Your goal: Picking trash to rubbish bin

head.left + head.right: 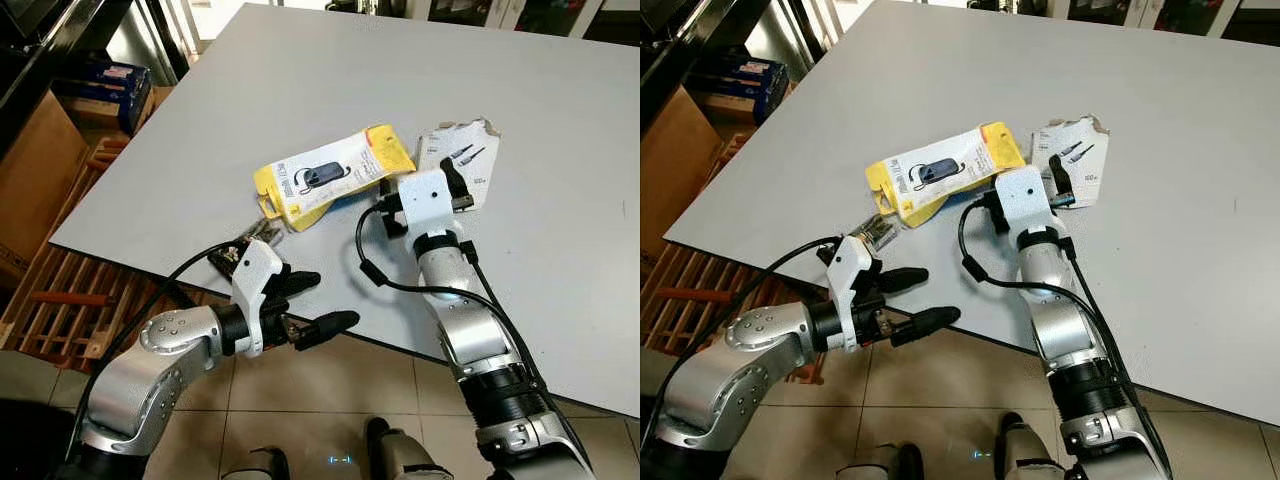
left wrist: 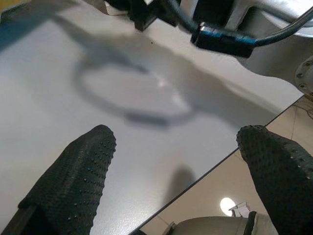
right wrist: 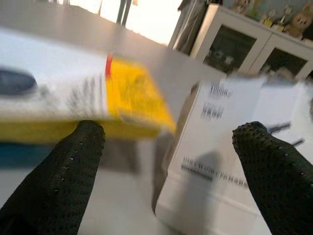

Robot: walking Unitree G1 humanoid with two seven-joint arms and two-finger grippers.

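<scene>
On the grey table (image 1: 300, 90) lie a yellow and white package (image 1: 330, 175) and, to its right, a torn white package (image 1: 465, 150). My right gripper (image 1: 422, 190) hovers open over the gap between them; in the right wrist view the yellow package (image 3: 73, 98) is by one finger and the white package (image 3: 230, 152) by the other. A small shiny wrapper (image 1: 875, 232) lies at the table's near edge, partly hidden by my left wrist. My left gripper (image 1: 333, 300) is open and holds nothing, at the near edge just right of the wrapper, with the tabletop (image 2: 122, 98) below its fingers.
Left of the table stand a brown cardboard box (image 1: 30, 170), blue boxes (image 1: 110, 85) and a wooden slatted rack (image 1: 60, 290). Tiled floor (image 1: 330, 400) lies below the table's near edge. A glass-fronted cabinet (image 3: 239, 49) stands beyond the table.
</scene>
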